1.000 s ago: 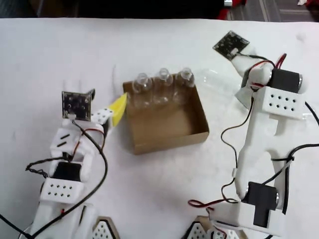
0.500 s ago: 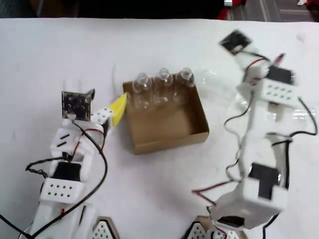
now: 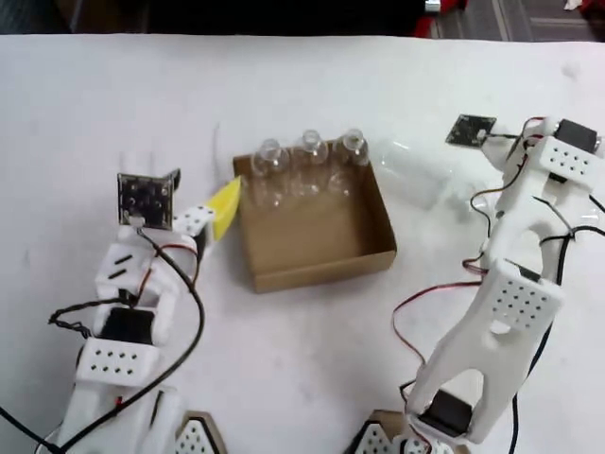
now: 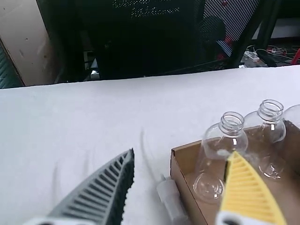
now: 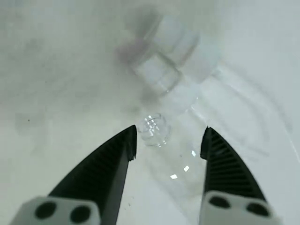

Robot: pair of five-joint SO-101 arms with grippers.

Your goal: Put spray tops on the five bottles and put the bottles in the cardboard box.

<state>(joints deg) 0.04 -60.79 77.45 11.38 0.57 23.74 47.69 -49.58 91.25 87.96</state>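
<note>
Since the last frame the right end effector (image 5: 168,136) swung rightward; wide open, empty, above one clear plastic bottle (image 3: 411,175) lying on the white surface (image 3: 95,95) right of the brown cardboard box (image 3: 321,265). Three upright clear bottles (image 3: 307,156) stand inside along the far wall. The left end effector (image 4: 182,154) is wide open, empty, unmoved at the box's left.

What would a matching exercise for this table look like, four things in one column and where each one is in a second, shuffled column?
1. standing bottles
2. lying bottle
3. left claw
4. right claw

A. open, facing the lying bottle
B. on the table, right of the cardboard box
C. open, at the box's left wall
D. inside the box, along its far wall

Pairs: 1-D, 2-B, 3-C, 4-A.
</note>
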